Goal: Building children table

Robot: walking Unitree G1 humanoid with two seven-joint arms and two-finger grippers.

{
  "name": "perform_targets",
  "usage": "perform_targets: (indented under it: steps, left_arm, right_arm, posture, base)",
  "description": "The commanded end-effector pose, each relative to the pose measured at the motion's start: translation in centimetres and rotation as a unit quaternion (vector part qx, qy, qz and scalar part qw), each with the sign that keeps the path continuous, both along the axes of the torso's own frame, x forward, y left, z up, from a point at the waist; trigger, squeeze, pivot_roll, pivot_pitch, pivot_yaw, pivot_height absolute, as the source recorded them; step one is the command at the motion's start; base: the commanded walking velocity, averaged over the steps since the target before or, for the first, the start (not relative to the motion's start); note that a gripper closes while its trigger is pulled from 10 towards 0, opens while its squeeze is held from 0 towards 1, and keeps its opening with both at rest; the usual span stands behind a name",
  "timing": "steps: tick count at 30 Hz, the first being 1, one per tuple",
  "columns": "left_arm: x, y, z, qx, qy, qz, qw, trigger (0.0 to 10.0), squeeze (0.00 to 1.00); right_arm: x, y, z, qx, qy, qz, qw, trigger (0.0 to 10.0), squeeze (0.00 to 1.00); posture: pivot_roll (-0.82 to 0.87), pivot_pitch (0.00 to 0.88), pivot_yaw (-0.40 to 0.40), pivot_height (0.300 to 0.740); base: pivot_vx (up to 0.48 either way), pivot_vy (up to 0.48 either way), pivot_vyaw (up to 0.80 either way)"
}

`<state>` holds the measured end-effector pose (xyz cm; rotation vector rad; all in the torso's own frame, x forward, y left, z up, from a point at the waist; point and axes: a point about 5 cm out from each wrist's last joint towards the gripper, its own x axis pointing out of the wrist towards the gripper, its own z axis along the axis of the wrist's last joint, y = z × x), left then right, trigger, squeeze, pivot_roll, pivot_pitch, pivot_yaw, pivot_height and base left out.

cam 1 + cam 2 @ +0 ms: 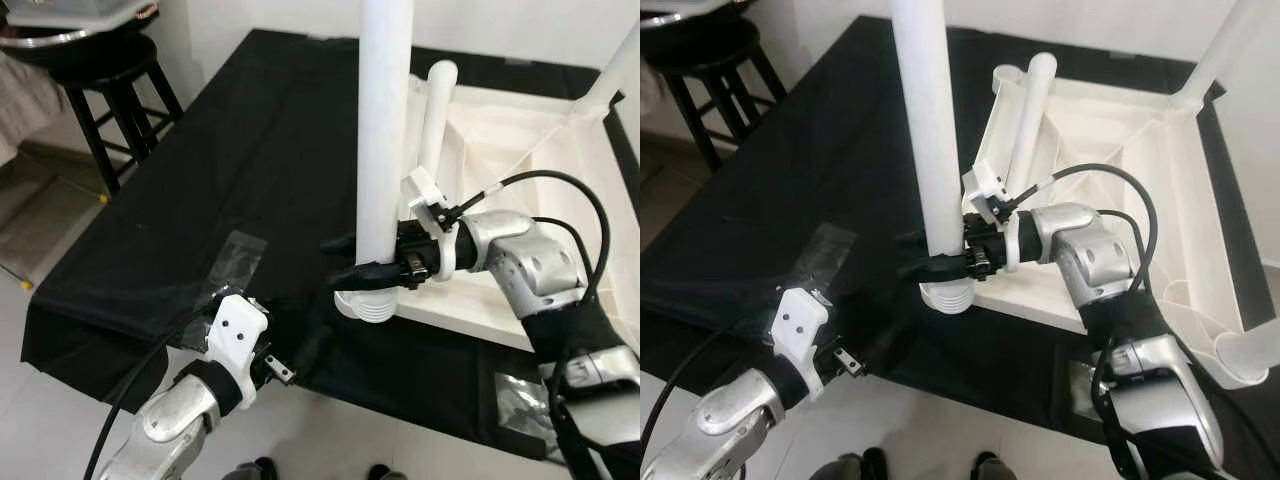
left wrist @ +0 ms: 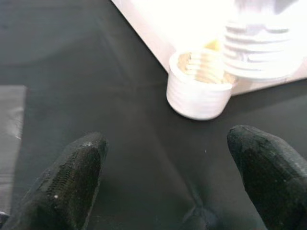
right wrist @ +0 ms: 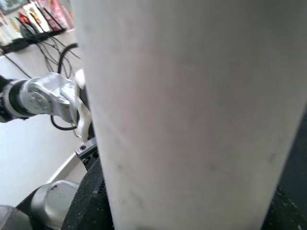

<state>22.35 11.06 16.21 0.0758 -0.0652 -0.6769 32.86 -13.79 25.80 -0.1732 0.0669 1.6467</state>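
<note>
Two silver arms were seen over a worktop (image 1: 250,140) draped in black cloth. At the far left, a black wooden stool (image 1: 115,95) was stood on the pale floor beside the worktop. A clear plastic bag (image 1: 238,258) was laid flat on the cloth near the front edge. Just beside it, the left gripper (image 2: 163,191) was held low over the cloth, its two black fingers (image 2: 67,177) spread wide apart with nothing between them. Ahead of it, in the left wrist view, a short white threaded socket (image 2: 199,86) was seen at the corner of the upturned white plastic children's table top (image 1: 1110,150), which was laid upside down on the cloth. A tall white plastic cylindrical leg (image 1: 383,140) was held upright directly over that corner socket, its ribbed lower end (image 1: 365,305) close to it; whether they touched could not be told. The right gripper (image 1: 375,270) was clamped around the leg just above the ribbed end. Further right, a second white leg (image 1: 435,115) lay loose on the table top, and a third (image 1: 615,70) was fitted at the far corner.
</note>
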Motion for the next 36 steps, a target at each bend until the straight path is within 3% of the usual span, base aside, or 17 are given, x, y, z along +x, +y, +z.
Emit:
perform_targets:
  steps: [1,10,21,30,36]
  left_arm:
    - [-0.5,-0.1,-0.2,0.007,0.006,-0.013,1.0,10.0,0.0]
    - [-1.9,-0.4,0.3,0.0,0.0,-0.034,0.999,10.0,0.0]
    - [-2.9,0.0,1.0,-0.005,-0.009,-0.025,1.0,10.0,0.0]
    - [-3.4,0.2,1.1,-0.006,-0.007,-0.021,1.0,10.0,0.0]
    - [-4.0,0.6,1.2,-0.008,0.0,-0.012,1.0,10.0,0.0]
  right_arm:
    - [-0.1,0.0,0.3,0.0,0.0,0.015,1.0,10.0,0.0]
    - [1.0,1.3,-0.6,-0.014,-0.023,0.011,1.0,10.0,0.0]
    - [0.6,2.8,-1.6,-0.042,-0.028,0.07,0.996,10.0,0.0]
    - [0.7,3.4,-1.9,-0.043,-0.046,0.08,0.995,10.0,0.0]
    - [0.1,3.9,-2.6,-0.039,-0.086,0.097,0.991,10.0,0.0]
  posture:
    - [0.03,0.362,-0.003,0.74]
    - [0.07,0.413,0.004,0.74]
    - [0.1,0.439,0.007,0.74]
    - [0.11,0.449,0.004,0.74]
    - [0.13,0.464,0.001,0.74]
  base:
    - [0.0,0.0,0.0]
    - [0.0,0.0,0.0]
    - [0.0,0.0,0.0]
    - [0.0,0.0,0.0]
    - [0.0,0.0,0.0]
